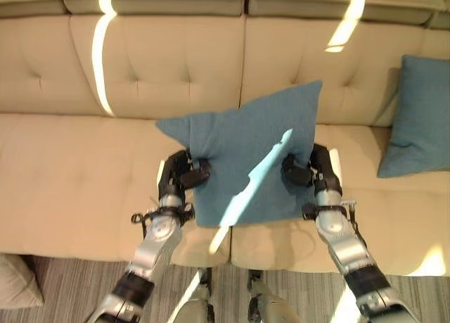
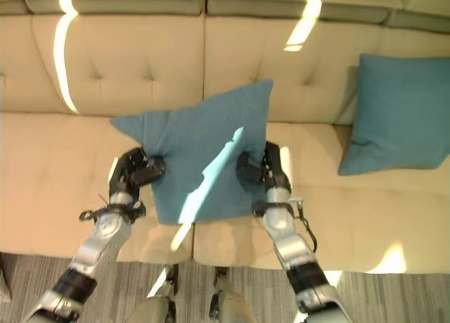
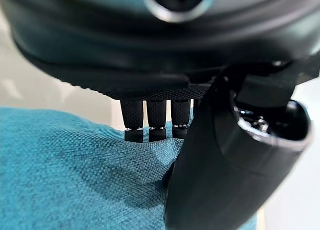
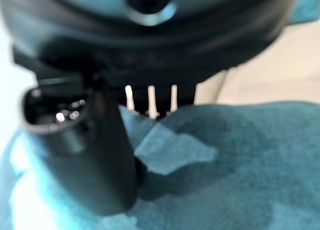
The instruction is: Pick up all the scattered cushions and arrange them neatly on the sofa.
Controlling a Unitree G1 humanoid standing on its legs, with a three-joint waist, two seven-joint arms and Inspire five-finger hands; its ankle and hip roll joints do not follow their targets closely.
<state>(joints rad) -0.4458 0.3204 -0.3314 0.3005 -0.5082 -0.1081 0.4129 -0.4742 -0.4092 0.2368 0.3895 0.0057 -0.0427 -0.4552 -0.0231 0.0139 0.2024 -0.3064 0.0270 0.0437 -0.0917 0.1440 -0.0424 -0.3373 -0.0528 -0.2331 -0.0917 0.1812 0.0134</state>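
Hands, left eye view: left hand (image 1: 184, 174) and right hand (image 1: 307, 169) each clamp a side edge of one teal cushion (image 1: 246, 154), fingers curled into the fabric, thumbs pressed on the front.
Held cushion: lifted over the seat of the beige sofa (image 1: 63, 175), tilted, one corner pointing up toward the backrest, lower edge near the seat's front; a sunlit streak crosses its face.
Cushion count: 2 teal in all; second cushion (image 1: 419, 115) stands upright against the backrest at the sofa's right end, well apart from the held one.
Floor: grey striped carpet (image 1: 70, 288) along the sofa's front; a pale object (image 1: 15, 281) at the lower left corner, too cut off to identify.
Right eye view: same scene; both hands on the cushion's opposite sides, 2nd cushion leaning at right.
Left wrist view: dark fingers (image 3: 157, 121) dig into teal weave, thumb (image 3: 210, 180) closing on it from the near side; grip firm.
Right wrist view: thumb (image 4: 95, 160) pinches the teal cloth against the fingers; fabric puckers at the grip.
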